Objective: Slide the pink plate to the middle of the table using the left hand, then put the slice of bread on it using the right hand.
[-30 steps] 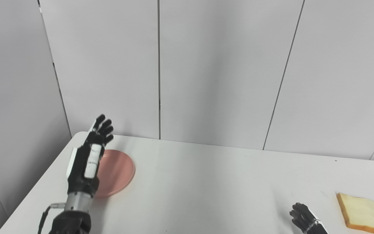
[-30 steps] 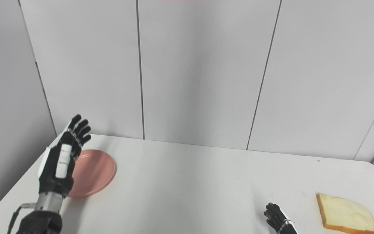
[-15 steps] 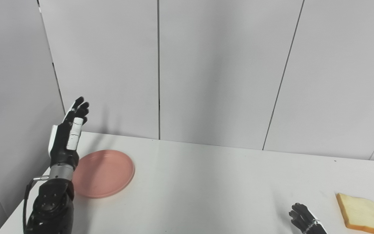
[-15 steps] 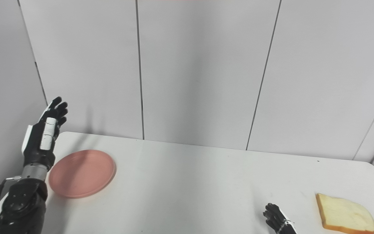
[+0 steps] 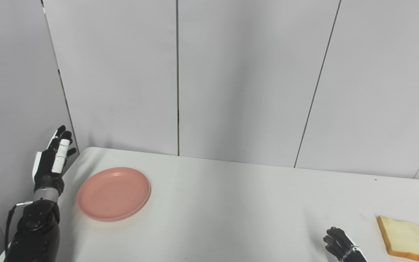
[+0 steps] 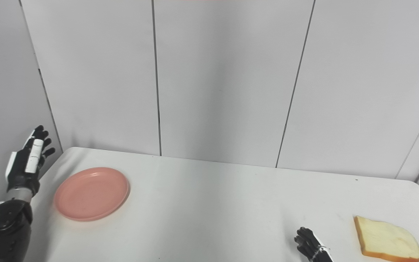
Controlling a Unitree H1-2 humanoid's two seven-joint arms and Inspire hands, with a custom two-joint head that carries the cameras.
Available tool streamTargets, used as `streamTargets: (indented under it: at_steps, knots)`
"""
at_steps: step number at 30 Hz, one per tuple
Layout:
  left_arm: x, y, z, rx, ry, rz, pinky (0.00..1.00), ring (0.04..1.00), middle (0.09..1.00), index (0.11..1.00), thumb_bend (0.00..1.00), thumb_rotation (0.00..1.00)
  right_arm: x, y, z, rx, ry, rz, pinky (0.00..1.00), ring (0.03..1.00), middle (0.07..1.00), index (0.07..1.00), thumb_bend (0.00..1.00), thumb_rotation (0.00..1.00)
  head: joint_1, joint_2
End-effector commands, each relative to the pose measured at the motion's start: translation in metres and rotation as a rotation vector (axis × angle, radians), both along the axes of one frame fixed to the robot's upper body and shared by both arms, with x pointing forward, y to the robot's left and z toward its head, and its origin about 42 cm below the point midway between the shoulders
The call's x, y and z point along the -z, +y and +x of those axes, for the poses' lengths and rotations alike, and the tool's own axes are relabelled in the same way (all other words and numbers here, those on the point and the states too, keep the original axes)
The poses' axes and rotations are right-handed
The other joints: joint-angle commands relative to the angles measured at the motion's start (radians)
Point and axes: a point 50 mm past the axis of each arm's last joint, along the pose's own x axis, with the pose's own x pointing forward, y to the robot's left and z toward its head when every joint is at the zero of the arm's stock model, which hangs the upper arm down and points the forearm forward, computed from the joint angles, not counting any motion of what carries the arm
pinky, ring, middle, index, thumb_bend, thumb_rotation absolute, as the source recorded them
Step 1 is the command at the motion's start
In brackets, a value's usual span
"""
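Note:
A pink plate (image 5: 114, 193) lies flat at the far left of the white table (image 5: 231, 207). My left hand (image 5: 51, 163) is open, fingers straight and pointing up, raised off the table's left edge, to the left of the plate and apart from it. A slice of bread (image 5: 409, 238) lies at the right front of the table. My right hand (image 5: 340, 247) rests low at the bottom edge, left of the bread and apart from it, with fingers loosely curled and nothing in it; only part of it shows.
Grey wall panels (image 5: 231, 80) stand right behind the table's back edge. The table's left edge runs just beside my left forearm (image 5: 36, 233).
My left hand has swung left, from over the plate to beyond the table's left edge, uncovering the plate. The plate, the bread and my right hand have not moved.

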Motion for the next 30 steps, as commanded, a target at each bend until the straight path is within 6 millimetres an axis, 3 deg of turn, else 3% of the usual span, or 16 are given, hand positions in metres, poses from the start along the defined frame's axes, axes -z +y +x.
streamTargets:
  at_steps: [1, 6, 11, 14, 19, 30]
  knots:
    - [-0.051, 0.011, 0.017, -0.004, -0.146, -0.02, 0.86, 0.933, 0.938, 0.912, 0.93, 0.83, 0.059, 0.006, -0.013, 0.012, 0.2, 0.038, 0.85, 0.837, 0.851, 0.834, 0.82, 0.96, 0.0, 0.001]
    - [-0.031, 0.011, 0.013, 0.006, -0.117, -0.035, 0.85, 0.927, 0.94, 0.921, 0.93, 0.83, 0.058, 0.005, -0.014, 0.013, 0.199, 0.035, 0.84, 0.827, 0.845, 0.832, 0.82, 0.96, -0.001, 0.01]
    - [-0.01, 0.011, 0.013, 0.004, -0.066, -0.049, 0.84, 0.914, 0.921, 0.911, 0.86, 0.82, 0.057, 0.005, -0.015, 0.008, 0.203, 0.031, 0.84, 0.831, 0.847, 0.833, 0.84, 0.96, -0.009, 0.014]
    - [0.007, 0.011, 0.012, 0.021, -0.035, -0.065, 0.78, 0.888, 0.891, 0.836, 0.93, 0.79, 0.057, 0.005, -0.016, 0.006, 0.207, 0.034, 0.84, 0.824, 0.848, 0.834, 0.82, 0.96, -0.008, 0.015]
    - [0.03, 0.01, 0.01, 0.042, 0.004, -0.094, 0.81, 0.891, 0.881, 0.848, 0.93, 0.76, 0.056, 0.005, -0.016, 0.003, 0.206, 0.04, 0.85, 0.826, 0.85, 0.831, 0.84, 0.95, -0.01, 0.021]
    - [0.056, 0.008, 0.001, 0.099, 0.081, -0.094, 0.79, 0.879, 0.87, 0.877, 0.9, 0.75, 0.055, 0.005, -0.016, 0.005, 0.204, 0.035, 0.82, 0.812, 0.839, 0.824, 0.84, 0.95, -0.018, 0.029]
